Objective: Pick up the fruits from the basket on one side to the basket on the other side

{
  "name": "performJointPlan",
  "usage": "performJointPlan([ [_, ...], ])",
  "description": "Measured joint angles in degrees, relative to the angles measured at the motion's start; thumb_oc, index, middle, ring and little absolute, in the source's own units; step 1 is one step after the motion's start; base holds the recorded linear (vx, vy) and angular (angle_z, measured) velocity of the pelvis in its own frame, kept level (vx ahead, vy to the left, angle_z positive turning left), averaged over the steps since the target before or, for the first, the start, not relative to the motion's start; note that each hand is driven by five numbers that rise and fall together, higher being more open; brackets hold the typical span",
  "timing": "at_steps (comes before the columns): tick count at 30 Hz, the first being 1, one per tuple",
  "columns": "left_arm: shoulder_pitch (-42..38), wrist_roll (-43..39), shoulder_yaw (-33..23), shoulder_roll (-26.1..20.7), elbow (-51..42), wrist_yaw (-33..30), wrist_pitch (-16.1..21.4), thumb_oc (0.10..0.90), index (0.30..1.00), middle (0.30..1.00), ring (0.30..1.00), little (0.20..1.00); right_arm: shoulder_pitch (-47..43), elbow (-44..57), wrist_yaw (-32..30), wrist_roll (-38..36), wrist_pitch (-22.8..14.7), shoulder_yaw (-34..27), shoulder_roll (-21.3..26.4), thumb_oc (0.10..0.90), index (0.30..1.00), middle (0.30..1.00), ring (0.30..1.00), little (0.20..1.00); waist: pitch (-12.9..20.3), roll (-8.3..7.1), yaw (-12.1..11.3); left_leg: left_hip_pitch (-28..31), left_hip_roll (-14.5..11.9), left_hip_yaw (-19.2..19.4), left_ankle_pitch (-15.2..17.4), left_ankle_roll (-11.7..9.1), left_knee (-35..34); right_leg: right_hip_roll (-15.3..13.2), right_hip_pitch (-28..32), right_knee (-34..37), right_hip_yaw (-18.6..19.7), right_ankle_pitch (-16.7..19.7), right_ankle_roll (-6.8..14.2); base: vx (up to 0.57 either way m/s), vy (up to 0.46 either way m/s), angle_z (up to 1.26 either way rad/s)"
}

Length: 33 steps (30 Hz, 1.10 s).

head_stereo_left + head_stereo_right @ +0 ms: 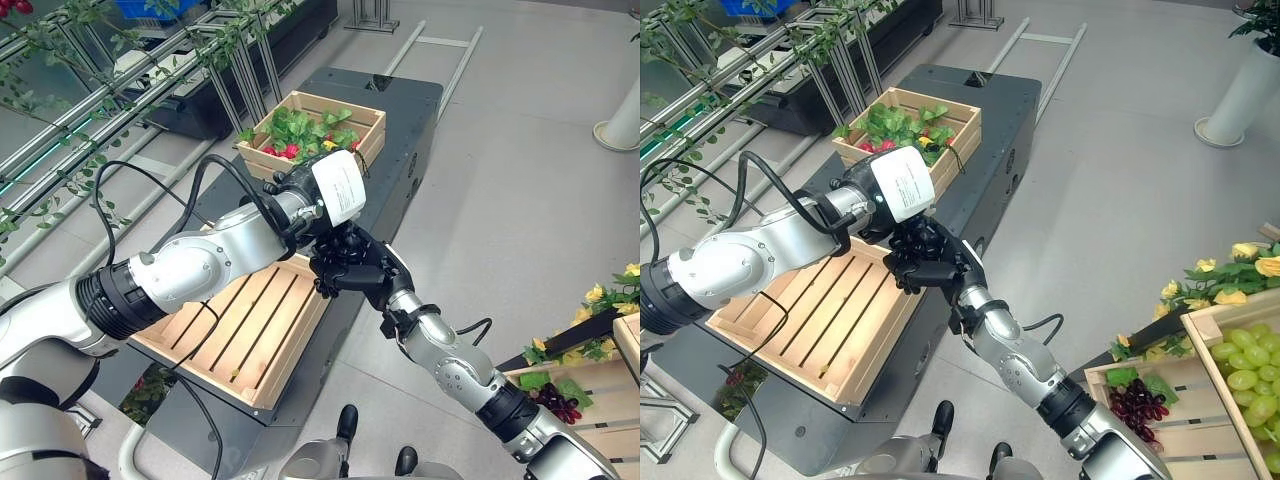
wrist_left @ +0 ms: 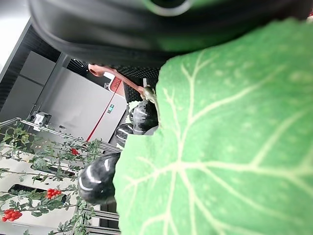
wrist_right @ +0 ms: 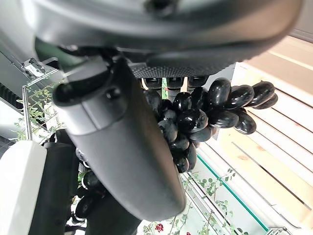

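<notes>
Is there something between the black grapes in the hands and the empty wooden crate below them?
Nothing visible is in the way. The black grapes hang in the right hand, with the left hand meeting it, above the far right corner of the empty wooden crate. Its slatted floor lies bare beneath.

A white printed label is on the left wrist, its text too small to read.

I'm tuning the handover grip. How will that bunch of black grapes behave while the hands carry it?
The bunch of black grapes hangs loosely below the right hand, so it probably sways. Its glossy round berries look slippery. The broad leaf seems floppy, giving the left hand poor purchase.
</notes>
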<state>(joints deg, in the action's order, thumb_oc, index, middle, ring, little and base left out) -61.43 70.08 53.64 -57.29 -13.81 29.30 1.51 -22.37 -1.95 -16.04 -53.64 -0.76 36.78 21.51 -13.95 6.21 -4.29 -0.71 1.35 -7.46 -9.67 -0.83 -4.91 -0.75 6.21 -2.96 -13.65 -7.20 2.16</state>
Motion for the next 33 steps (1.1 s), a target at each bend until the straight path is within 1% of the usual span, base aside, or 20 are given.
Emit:
performJointPlan([
  [4, 0.0, 0.0, 0.0, 0.1, -0.5, 0.0, 0.0, 0.4, 0.3, 0.3, 0.3, 0.3, 0.0, 0.0, 0.0, 0.0, 0.3, 0.0, 0.0, 0.4, 0.3, 0.3, 0.3, 0.3, 0.0, -0.01, 0.0, 0.1, 0.1, 0.0, 0.0, 0.0, 0.0, 0.0, 0.3, 0.2, 0.0, 0.0, 0.0, 0.01, 0.008, 0.03],
  [8, 0.1, 0.0, 0.0, 0.2, -3.6, 0.0, 0.0, 0.4, 0.3, 0.3, 0.3, 0.3, 0.0, -0.6, -1.0, 0.5, 0.4, -0.1, 0.1, 0.4, 0.3, 0.3, 0.3, 0.3, 0.1, -0.13, 0.0, 0.2, 0.2, 0.0, 0.1, 0.1, 0.0, 0.0, 0.8, 0.9, 0.0, 0.1, 0.2, 0.01, 0.005, 0.02],
  [14, 0.1, 0.0, -0.8, 0.5, -4.6, -0.1, 0.0, 0.4, 0.3, 0.3, 0.3, 0.3, 0.0, -0.7, -1.0, 1.5, 0.6, 0.1, 0.1, 0.4, 0.3, 0.3, 0.3, 0.3, 0.4, -0.27, 0.1, 0.4, 0.4, 0.0, 0.1, 0.2, 0.0, -0.1, 1.2, 1.2, 0.1, 0.2, 0.2, 0.0, 0.0, 0.01],
  [15, 0.2, 0.0, -0.8, 0.5, -4.8, -0.2, 0.0, 0.406, 0.309, 0.309, 0.309, 0.309, 0.0, -0.7, -1.0, 1.5, 0.7, 0.0, 0.2, 0.4, 0.3, 0.3, 0.3, 0.3, 0.4, -0.28, 0.1, 0.5, 0.4, 0.0, 0.1, 0.2, 0.0, -0.1, 1.5, 1.5, 0.1, 0.2, 0.2, 0.0, 0.0, 0.0],
  [16, 0.2, 0.0, -0.8, 0.5, -5.1, -0.2, 0.0, 0.428, 0.342, 0.342, 0.342, 0.342, 0.0, -0.7, -1.1, 1.5, 0.8, 0.0, 0.2, 0.4, 0.3, 0.3, 0.3, 0.3, 0.6, -0.28, 0.1, 0.5, 0.4, 0.0, 0.2, 0.2, 0.0, -0.1, 1.5, 1.6, 0.1, 0.2, 0.3, 0.0, 0.0, 0.0],
  [17, 0.2, 0.0, -0.8, 0.5, -5.3, -0.2, 0.0, 0.466, 0.399, 0.399, 0.399, 0.399, 0.0, -0.7, -1.1, 1.5, 0.8, -0.1, 0.2, 0.4, 0.3, 0.3, 0.3, 0.3, 0.7, -0.27, 0.2, 0.5, 0.4, 0.1, 0.2, 0.3, 0.0, 0.0, 1.6, 1.6, 0.1, 0.2, 0.2, 0.0, 0.0, 0.0],
  [18, 0.3, 0.1, -0.8, 0.5, -5.4, -0.2, 0.0, 0.541, 0.512, 0.512, 0.512, 0.512, 0.1, -0.7, -1.1, 1.5, 0.8, -0.1, 0.2, 0.4, 0.3, 0.3, 0.3, 0.3, 0.9, -0.3, 0.1, 0.5, 0.4, 0.1, 0.3, 0.4, 0.0, 0.0, 1.6, 1.7, 0.1, 0.2, 0.3, 0.0, 0.0, 0.0],
  [19, 0.6, 0.5, -0.8, 0.5, -5.4, -0.2, 0.0, 0.8, 0.9, 0.9, 0.9, 0.9, 0.2, -0.7, -1.1, 1.5, 0.9, 0.0, 0.2, 0.4, 0.3, 0.3, 0.3, 0.3, 1.3, -0.42, 0.1, 0.5, 0.5, 0.2, 0.4, 0.6, 0.0, -0.1, 1.6, 1.8, 0.2, 0.2, 0.3, 0.0, 0.0, 0.0],
  [24, 1.4, 2.2, -1.7, 1.1, -5.9, -0.6, 0.0, 0.8, 0.9, 0.9, 0.9, 0.9, 0.3, -0.7, -1.2, 1.5, 0.9, 0.0, 0.2, 0.4, 0.3, 0.3, 0.3, 0.3, 1.8, -0.78, 0.2, 0.6, 0.5, 0.4, 0.5, 0.7, 0.0, -0.1, 1.7, 1.9, 0.4, 0.2, 0.3, 0.01, 0.005, -0.02],
  [27, 2.4, 2.3, -3.6, 1.3, -5.8, -0.6, -0.1, 0.8, 0.9, 0.9, 0.9, 0.9, 0.5, -0.8, -1.4, 1.5, 0.9, 0.0, 0.3, 0.4, 0.3, 0.3, 0.3, 0.3, 1.8, -0.79, 0.3, 1.2, 0.5, 0.7, 0.6, 0.8, -0.1, -0.1, 2.1, 1.9, 0.6, 0.2, 0.3, 0.01, 0.012, -0.03],
  [30, 3.9, 4.3, -5.3, 1.2, -5.5, -0.6, -1.2, 0.8, 0.9, 0.9, 0.9, 0.9, 0.9, -1.2, -1.4, 1.5, 1.0, -0.2, 0.6, 0.4, 0.3, 0.3, 0.3, 0.3, 1.9, -0.85, 0.3, 1.7, 0.3, 1.5, 0.8, 1.2, -0.1, -0.1, 2.5, 1.9, 0.9, 0.2, 0.3, 0.01, 0.021, -0.07],
  [32, 4.3, 5.4, -6.1, 0.9, -4.6, -0.7, -2.3, 0.8, 0.9, 0.9, 0.9, 0.9, 2.2, -1.2, -1.5, 1.5, 1.0, -0.5, 0.9, 0.4, 0.3, 0.3, 0.3, 0.3, 2.3, -1.17, 0.4, 1.7, 0.3, 1.5, 0.9, 1.3, -0.1, -0.1, 2.4, 1.9, 1.0, 0.2, 0.3, 0.01, 0.035, -0.05],
  [33, 4.9, 5.7, -7.2, 0.1, -4.1, -0.8, -2.5, 0.8, 0.9, 0.9, 0.9, 0.9, 2.9, -1.2, -1.5, 1.5, 1.0, -0.6, 1.0, 0.4, 0.3, 0.3, 0.3, 0.3, 2.5, -1.29, 0.6, 1.7, 0.3, 1.7, 1.0, 1.4, -0.1, -0.1, 2.4, 1.9, 1.2, 0.2, 0.3, 0.01, 0.029, -0.06],
])
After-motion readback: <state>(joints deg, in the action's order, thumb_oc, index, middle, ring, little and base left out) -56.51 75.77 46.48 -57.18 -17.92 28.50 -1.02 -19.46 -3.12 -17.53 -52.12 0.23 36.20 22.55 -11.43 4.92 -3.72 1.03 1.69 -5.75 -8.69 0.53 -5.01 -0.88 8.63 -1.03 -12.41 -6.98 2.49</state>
